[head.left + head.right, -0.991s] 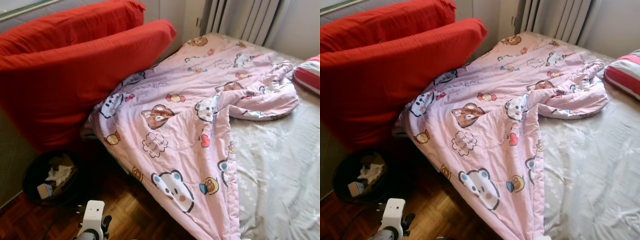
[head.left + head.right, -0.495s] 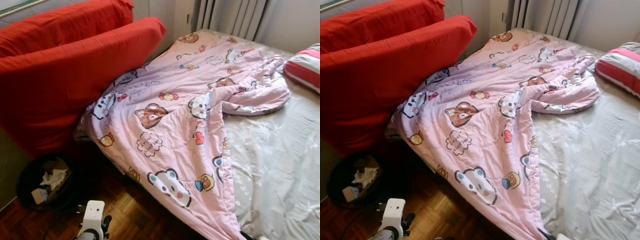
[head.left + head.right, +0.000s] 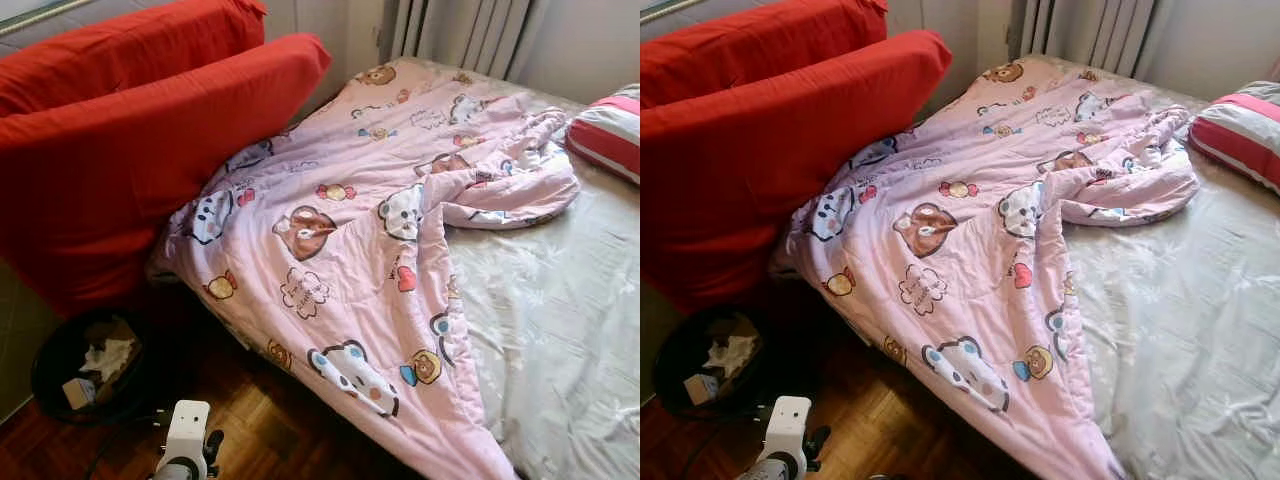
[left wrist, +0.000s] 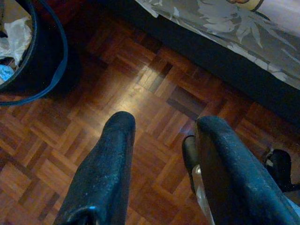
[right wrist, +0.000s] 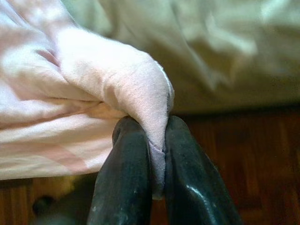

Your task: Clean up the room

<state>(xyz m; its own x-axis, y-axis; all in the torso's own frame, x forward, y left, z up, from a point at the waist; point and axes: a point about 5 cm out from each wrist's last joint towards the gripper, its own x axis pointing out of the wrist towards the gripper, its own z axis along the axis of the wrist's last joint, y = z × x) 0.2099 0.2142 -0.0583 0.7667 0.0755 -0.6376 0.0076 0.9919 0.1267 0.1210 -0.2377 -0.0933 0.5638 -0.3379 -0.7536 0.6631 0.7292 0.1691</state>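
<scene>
Right pincer (image 5: 157,161) pinches a fold of the pink cartoon quilt (image 3: 350,250) between its black fingers, at the quilt's edge above the parquet floor (image 4: 140,93). The quilt sprawls across the bed (image 3: 560,330), its far end bunched near a red striped pillow (image 3: 608,130). Two red cushions (image 3: 130,150) lean against its side. Left pincer (image 4: 161,154) hangs with fingers parted over the floor beside a black wastebasket (image 3: 85,362) holding crumpled paper.

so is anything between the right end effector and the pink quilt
No. The right end effector is already shut on a corner fold of the pink quilt, cloth pinched between its fingers. The left end effector hangs open over the wooden floor.
</scene>
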